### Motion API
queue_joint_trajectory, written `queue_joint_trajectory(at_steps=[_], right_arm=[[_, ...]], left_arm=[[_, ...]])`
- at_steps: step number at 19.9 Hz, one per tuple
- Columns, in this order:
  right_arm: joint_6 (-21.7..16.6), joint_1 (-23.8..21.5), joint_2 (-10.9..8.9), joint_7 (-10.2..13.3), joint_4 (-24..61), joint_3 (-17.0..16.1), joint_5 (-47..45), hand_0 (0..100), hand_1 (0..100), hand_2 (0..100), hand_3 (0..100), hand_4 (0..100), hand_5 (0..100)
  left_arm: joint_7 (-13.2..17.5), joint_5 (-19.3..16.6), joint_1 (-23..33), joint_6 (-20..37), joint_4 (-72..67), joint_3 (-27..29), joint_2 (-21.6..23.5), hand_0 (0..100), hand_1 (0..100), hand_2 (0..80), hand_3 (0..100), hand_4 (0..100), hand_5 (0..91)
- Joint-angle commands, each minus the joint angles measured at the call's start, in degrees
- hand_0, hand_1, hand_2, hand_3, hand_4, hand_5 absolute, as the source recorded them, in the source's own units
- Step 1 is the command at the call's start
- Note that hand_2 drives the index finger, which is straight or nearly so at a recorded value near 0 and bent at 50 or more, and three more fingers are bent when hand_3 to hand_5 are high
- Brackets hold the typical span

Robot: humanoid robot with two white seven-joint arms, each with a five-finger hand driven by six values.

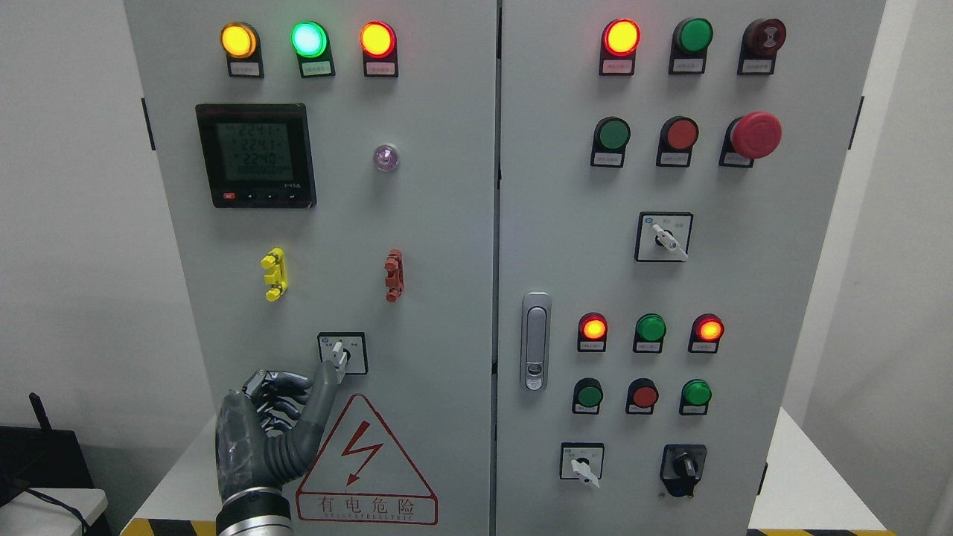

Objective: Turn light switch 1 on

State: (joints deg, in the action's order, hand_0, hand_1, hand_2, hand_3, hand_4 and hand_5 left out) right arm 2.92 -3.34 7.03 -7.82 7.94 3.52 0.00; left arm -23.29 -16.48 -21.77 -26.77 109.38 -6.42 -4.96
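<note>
The rotary selector switch [342,353] sits low on the left cabinet door [439,223], in a black-framed square plate above the red warning triangle. Its white lever stands nearly upright with the lower end leaning slightly right. My left hand [294,387] rises from the bottom edge just left of the switch. Its four fingers [277,385] are curled toward the palm and hold nothing. The one long extended digit [322,387] reaches up so its tip rests against the left side of the lever. My right hand does not appear.
Yellow [273,274] and red [394,275] clips are mounted above the switch. A digital meter [255,155] and three lit lamps are higher up. The right door carries the door handle [535,340], lamps, push buttons, a red emergency button [755,135] and more selector switches.
</note>
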Motion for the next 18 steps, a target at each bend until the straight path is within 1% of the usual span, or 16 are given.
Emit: queue_joint_trajectory(at_steps=[1, 3, 6, 9, 12, 18], right_arm=[[-0.02, 0.00, 0.00, 0.00, 0.06, 0.00, -1.05, 12, 39, 0, 0, 0, 0], [-0.02, 0.00, 0.00, 0.00, -0.03, 0.00, -1.05, 12, 39, 0, 0, 0, 0], [-0.02, 0.00, 0.00, -0.09, 0.06, 0.00, -1.05, 12, 39, 0, 0, 0, 0], [-0.02, 0.00, 0.00, 0.00, -0.03, 0.00, -1.05, 12, 39, 0, 0, 0, 0], [-0.02, 0.00, 0.00, 0.00, -0.03, 0.00, -0.97, 12, 39, 0, 0, 0, 0], [-0.02, 0.00, 0.00, -0.09, 0.06, 0.00, -1.05, 12, 39, 0, 0, 0, 0]], left_arm=[[-1.40, 0.04, -0.29, -0.12, -1.19, -2.19, -0.23, 10, 44, 58.1, 76, 81, 78.4], [-2.63, 0.22, -0.46, -0.21, -1.45, -2.36, -0.40, 10, 44, 58.0, 76, 81, 78.5], [-2.99, 0.22, -0.46, -0.21, -1.81, -3.33, -0.41, 10, 44, 57.1, 76, 82, 79.0], [-4.22, 0.22, -0.55, -0.38, -2.42, -3.77, -0.49, 11, 45, 56.7, 76, 82, 79.2], [-5.44, 0.39, -1.34, -2.40, -2.95, -4.21, -0.49, 11, 45, 56.4, 76, 82, 79.2], [-6.59, 0.48, -2.92, -2.58, -4.35, -4.39, -0.49, 12, 45, 55.8, 76, 82, 79.5]])
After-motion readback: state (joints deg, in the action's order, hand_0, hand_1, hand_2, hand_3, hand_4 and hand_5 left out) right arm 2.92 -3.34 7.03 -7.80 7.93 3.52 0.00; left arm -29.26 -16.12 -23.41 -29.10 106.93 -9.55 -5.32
